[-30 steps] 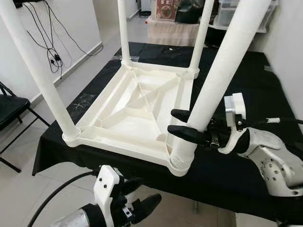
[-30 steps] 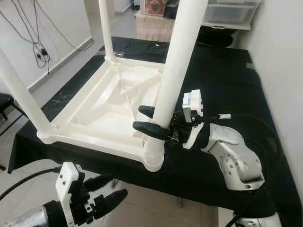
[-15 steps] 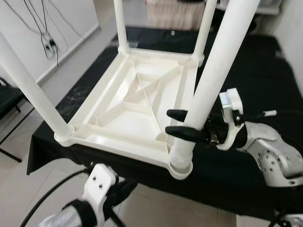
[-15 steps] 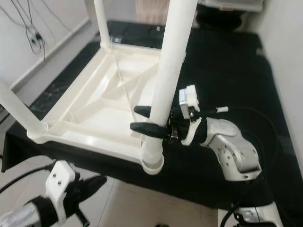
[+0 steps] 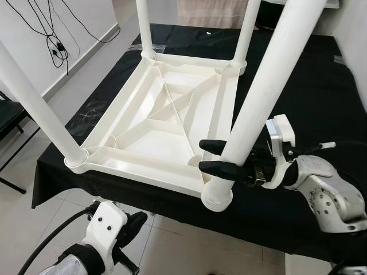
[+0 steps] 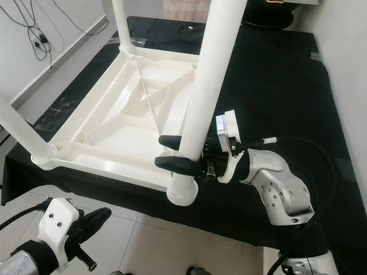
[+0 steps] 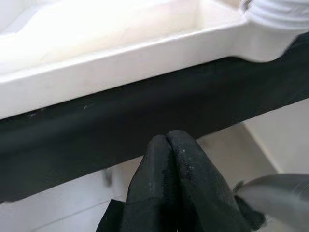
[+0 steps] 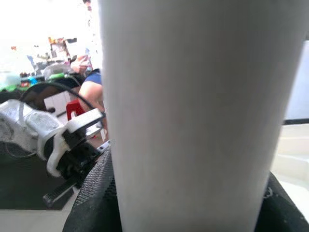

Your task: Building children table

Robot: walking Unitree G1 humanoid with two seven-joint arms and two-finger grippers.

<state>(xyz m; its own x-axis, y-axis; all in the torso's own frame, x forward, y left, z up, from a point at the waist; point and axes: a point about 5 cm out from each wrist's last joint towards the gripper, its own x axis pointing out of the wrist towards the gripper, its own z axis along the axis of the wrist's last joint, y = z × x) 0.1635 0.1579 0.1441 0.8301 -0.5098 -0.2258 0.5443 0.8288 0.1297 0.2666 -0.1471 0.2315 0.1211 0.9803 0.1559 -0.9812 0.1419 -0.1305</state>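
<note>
Left arm dropped away; right keeps its hold on the near leg.

Nearest, the left gripper (image 5: 133,222) has sunk below the cloth's front edge, fingers pressed together on nothing. The right gripper (image 5: 218,156) stays clamped round the near-right leg (image 5: 261,94), low above its corner socket, still seating it. The upturned tabletop (image 5: 166,123) overhangs the black table (image 5: 298,74); beyond, the far cloth lies open.

The upturned plastic table top (image 5: 166,123) and its legs (image 5: 265,91) are cream-white. Beneath the table top lies a black cloth (image 5: 298,86). Beside that cloth the floor tiles (image 5: 86,86) are pale grey-white.
</note>
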